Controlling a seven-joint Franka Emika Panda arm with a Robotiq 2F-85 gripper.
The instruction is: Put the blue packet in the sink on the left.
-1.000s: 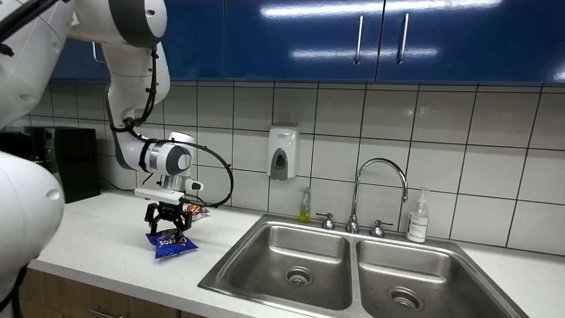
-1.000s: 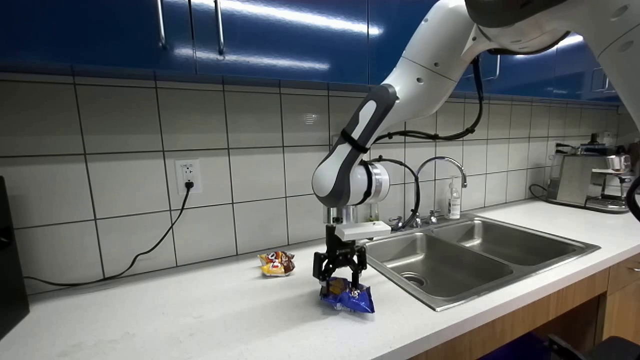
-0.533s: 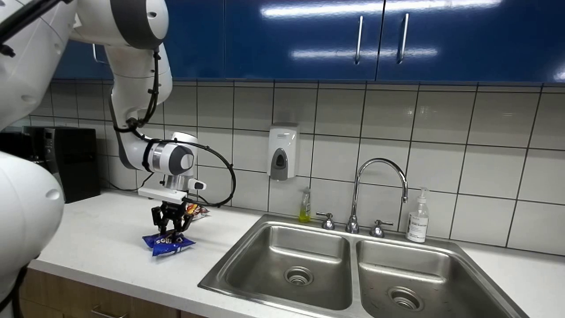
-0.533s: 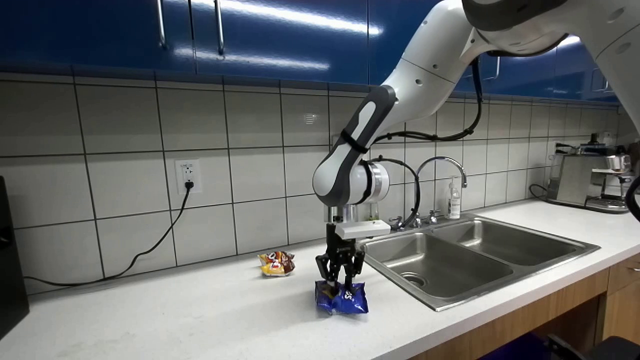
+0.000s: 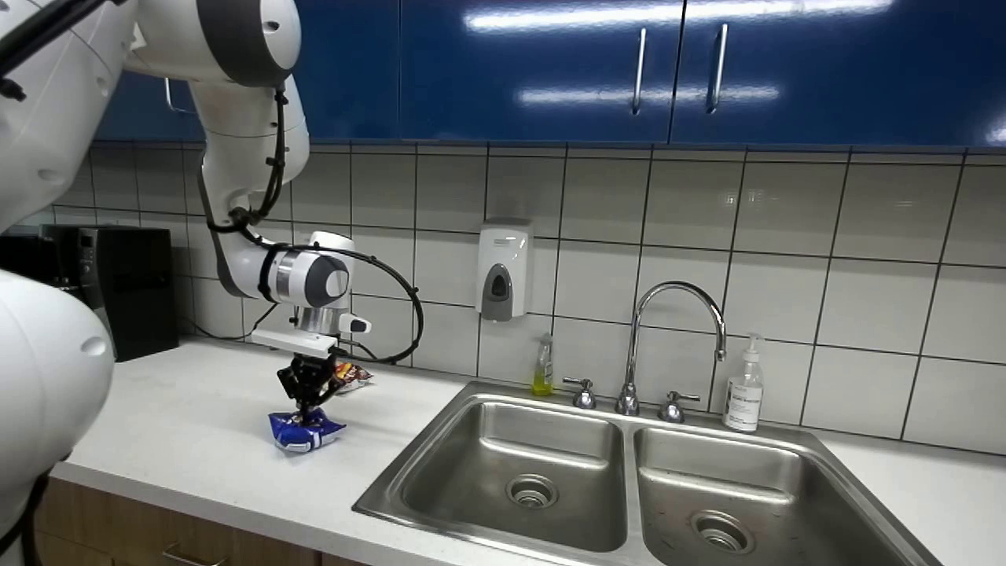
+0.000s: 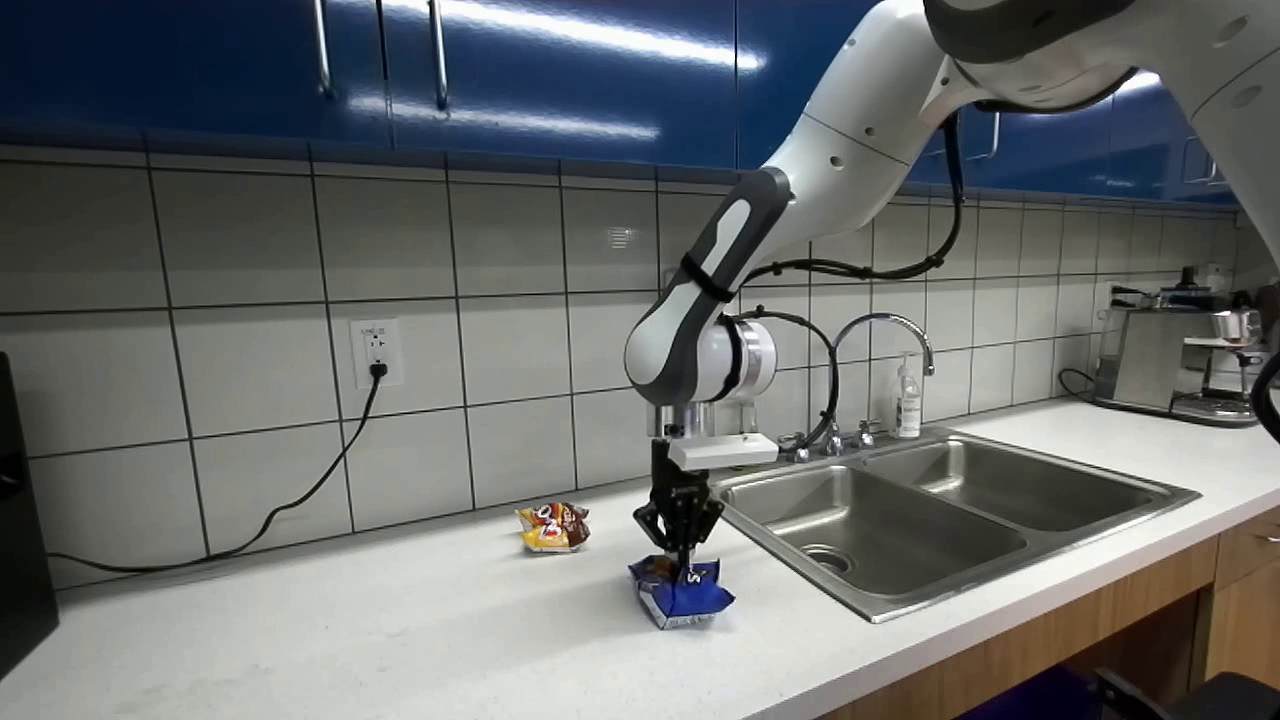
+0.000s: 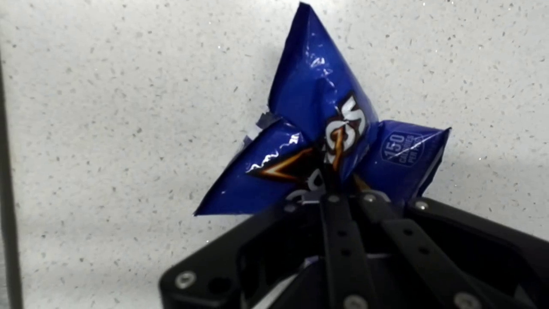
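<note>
Blue packet (image 7: 317, 86): I've got it pinched in the gripper (image 6: 684, 568), scrunched around the middle, corners splayed out in the wrist view
Gripper: drawn in nearly all the way, clamped into the packet's folds, pointing pretty much straight down
Counter (image 6: 350, 640): packet is right down at its level; from my end I honestly can't tell if the underside is touching
Snack bag (image 6: 553, 528): orange and brown, lying on the counter near the tiled wall (image 6: 240, 370), apart from the packet
Sink (image 5: 424, 446): double metal one, off to the right of the packet in both exterior views
Faucet (image 5: 628, 399): shiny gooseneck at the sink's back edge
Little bottle (image 5: 543, 376): yellow liquid in it, left of the faucet in an exterior view
Pump bottle (image 5: 743, 399): white label, right of the faucet in both
</note>
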